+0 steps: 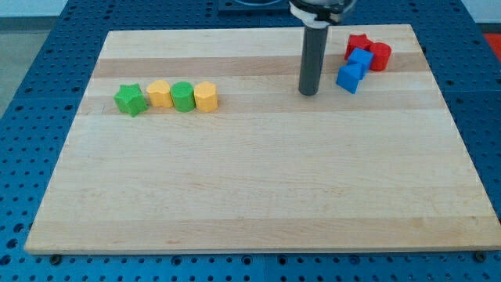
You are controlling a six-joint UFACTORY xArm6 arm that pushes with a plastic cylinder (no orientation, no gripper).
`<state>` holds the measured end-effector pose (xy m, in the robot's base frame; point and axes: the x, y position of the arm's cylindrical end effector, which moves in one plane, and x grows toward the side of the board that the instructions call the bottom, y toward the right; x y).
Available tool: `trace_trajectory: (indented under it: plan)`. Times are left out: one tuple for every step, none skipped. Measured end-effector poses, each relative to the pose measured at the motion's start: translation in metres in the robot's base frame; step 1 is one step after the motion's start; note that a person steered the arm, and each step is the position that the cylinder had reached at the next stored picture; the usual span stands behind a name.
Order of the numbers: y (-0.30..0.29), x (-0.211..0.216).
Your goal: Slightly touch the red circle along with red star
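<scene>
My tip (308,92) (bare rod, grasping nothing) sits left of blue cubes (351,77); circle round them, nudge red circle (380,56) and red star (358,44) gently.

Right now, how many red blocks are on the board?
2, both at the view's top right: the red star sits left of the red circle, behind two blue blocks. My tip rests left of that cluster. None appear hidden.

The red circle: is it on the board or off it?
On the board. The red circle sits near the top right corner, touching a blue block.
</scene>
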<state>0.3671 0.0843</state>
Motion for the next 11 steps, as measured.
trace_trajectory:
  plan:
    - [0.020,0.050]
    - [0.068,0.074]
    - [0.135,0.047]
    - [0.183,-0.020]
    - [0.185,-0.034]
    - [0.183,-0.044]
    - [0.178,-0.051]
    - [0.177,-0.074]
    - [0.172,-0.096]
    - [0.162,-0.100]
    - [0.145,-0.098]
